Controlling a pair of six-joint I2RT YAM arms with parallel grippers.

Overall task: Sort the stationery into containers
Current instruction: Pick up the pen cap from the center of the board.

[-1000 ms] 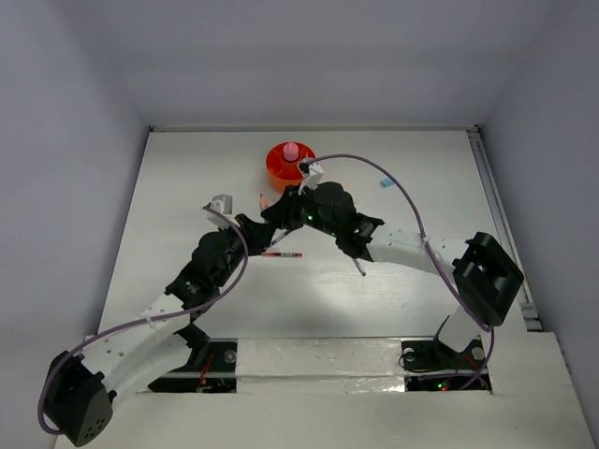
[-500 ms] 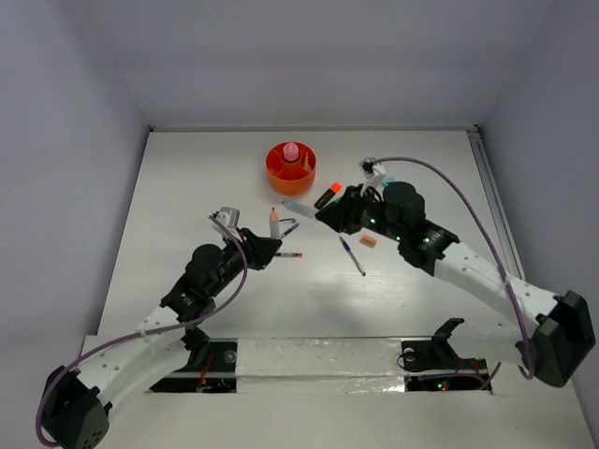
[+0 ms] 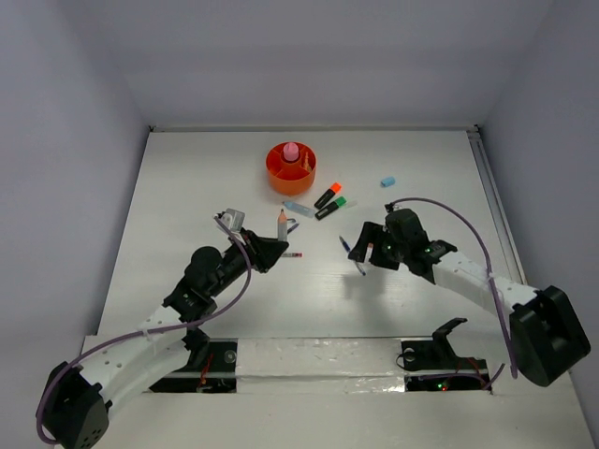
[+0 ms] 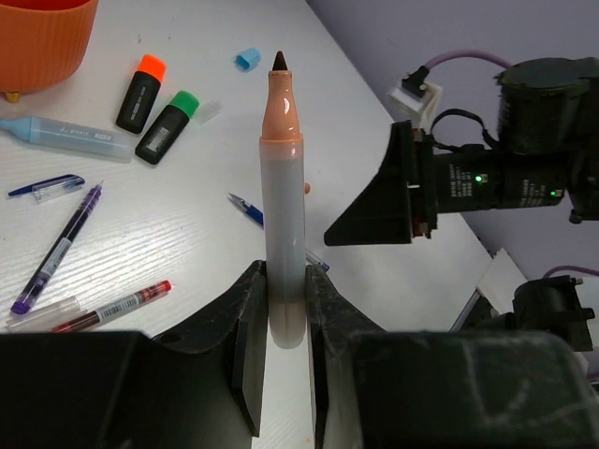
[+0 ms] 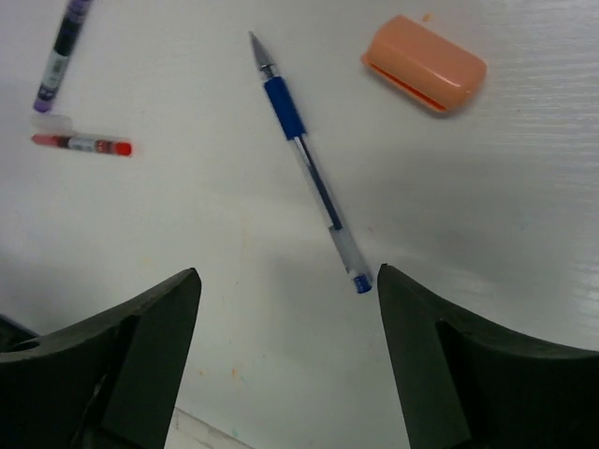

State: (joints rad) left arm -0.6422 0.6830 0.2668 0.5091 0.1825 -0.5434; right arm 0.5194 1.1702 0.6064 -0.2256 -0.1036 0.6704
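Currently right gripper [image 5: 285,281] spread wide over blue pen [image 5: 304,154]: likely light, stiff, slick, rolls easily; pinch mid-barrel, crosswise. Left gripper [image 4: 285,309] clamps grey marker [image 4: 283,187] by tail end.

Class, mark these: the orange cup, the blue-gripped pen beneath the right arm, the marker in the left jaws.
orange cup [image 3: 285,185], top view, front wall.
blue-gripped pen [image 5: 309,164], right wrist view, clear barrel.
marker [image 4: 284,215], left wrist view, grey barrel.
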